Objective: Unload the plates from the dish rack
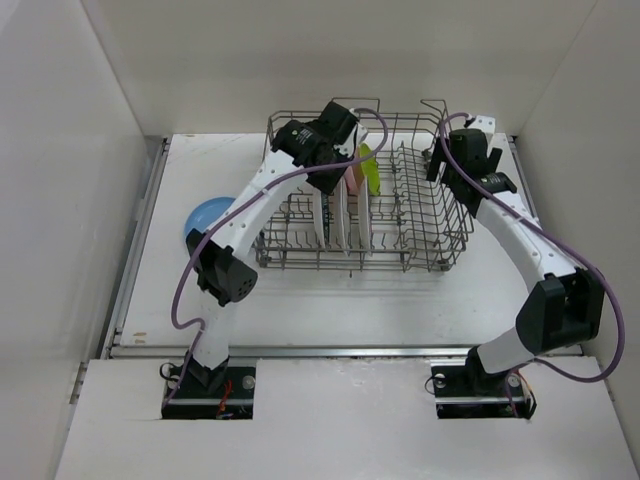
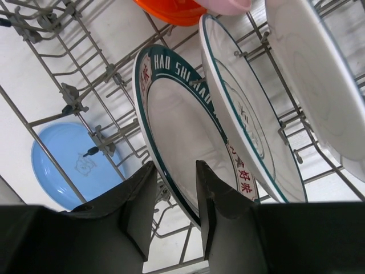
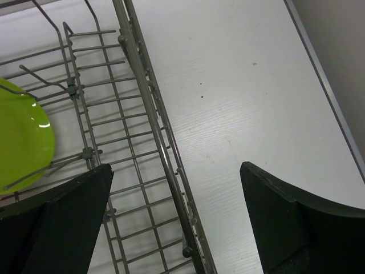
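Half-closed left end effector (image 2: pixel 174 171) astride plate (image 2: pixel 182 120)

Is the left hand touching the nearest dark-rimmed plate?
Cannot tell. Left wrist view: left hand straddles plate rim; neither contact nor gap shows plainly.

The grey wire rack (image 1: pixel 432 262) stands in the middle of the desk (image 1: pixel 300 310), its tines upright. Three white plates (image 1: pixel 338 215) stand on edge in its left half, side by side and leaning the same way. The nearest (image 2: pixel 182 128) has a dark green rim lettered "HAO SHI" and some red characters. Beyond them stand an orange-red plate (image 2: pixel 171 10) and a pink plate (image 2: pixel 228 4), with a lime-green plate (image 1: pixel 370 170) on edge close by. A blue plate (image 1: pixel 203 215) lies flat on the desk, just beside the rack's left side.
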